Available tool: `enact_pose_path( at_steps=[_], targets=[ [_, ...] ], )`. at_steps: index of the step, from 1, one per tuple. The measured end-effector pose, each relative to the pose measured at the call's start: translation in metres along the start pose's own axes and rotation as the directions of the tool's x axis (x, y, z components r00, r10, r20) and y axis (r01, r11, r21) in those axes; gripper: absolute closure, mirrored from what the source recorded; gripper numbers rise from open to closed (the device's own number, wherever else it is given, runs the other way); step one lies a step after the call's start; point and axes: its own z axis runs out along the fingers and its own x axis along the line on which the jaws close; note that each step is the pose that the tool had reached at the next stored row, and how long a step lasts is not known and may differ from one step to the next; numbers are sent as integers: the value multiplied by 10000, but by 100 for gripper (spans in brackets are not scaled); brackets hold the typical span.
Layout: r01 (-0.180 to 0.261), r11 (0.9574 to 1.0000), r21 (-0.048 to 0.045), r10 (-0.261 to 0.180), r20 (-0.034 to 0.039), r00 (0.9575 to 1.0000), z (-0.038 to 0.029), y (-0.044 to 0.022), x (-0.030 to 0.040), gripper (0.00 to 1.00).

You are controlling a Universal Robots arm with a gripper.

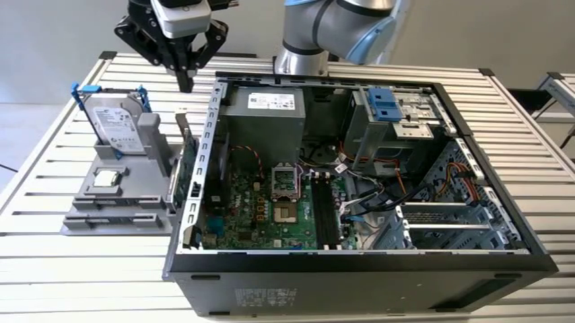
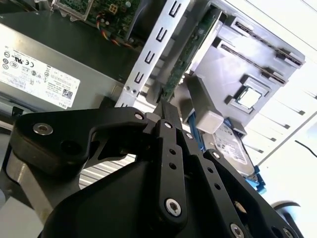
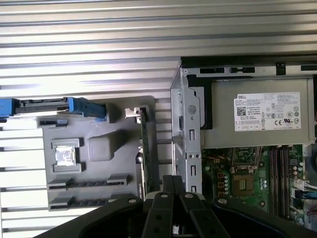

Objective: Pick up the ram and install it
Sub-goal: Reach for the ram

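Observation:
My gripper point(image 1: 186, 82) hangs high over the slatted table, behind the grey holder point(image 1: 90, 208) and just outside the open computer case point(image 1: 359, 262). Its fingers point(image 2: 166, 111) are pressed together with nothing between them; the closed tips also show in the first wrist view point(image 3: 172, 182). The motherboard's long black slots point(image 1: 325, 212) lie beside the CPU socket point(image 1: 283, 185). A dark strip fills the slot nearest the socket; I cannot tell whether that is the ram. The holder's two narrow slots point(image 3: 79, 192) each hold a thin dark stick.
A green expansion card point(image 1: 184, 176) stands on edge in the holder against the case wall. The silver hard drive point(image 1: 117, 124) in its blue frame stands at the holder's back. A CPU chip point(image 1: 108, 178) lies on the holder. The power supply point(image 1: 265, 111) sits inside the case.

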Motion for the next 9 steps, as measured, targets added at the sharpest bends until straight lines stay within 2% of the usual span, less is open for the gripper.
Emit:
enact_pose_path(
  at_steps=[9],
  targets=[
    [0, 10000, 1, 0, -28, 10000, -2, -8, 127, 100]
  ],
)
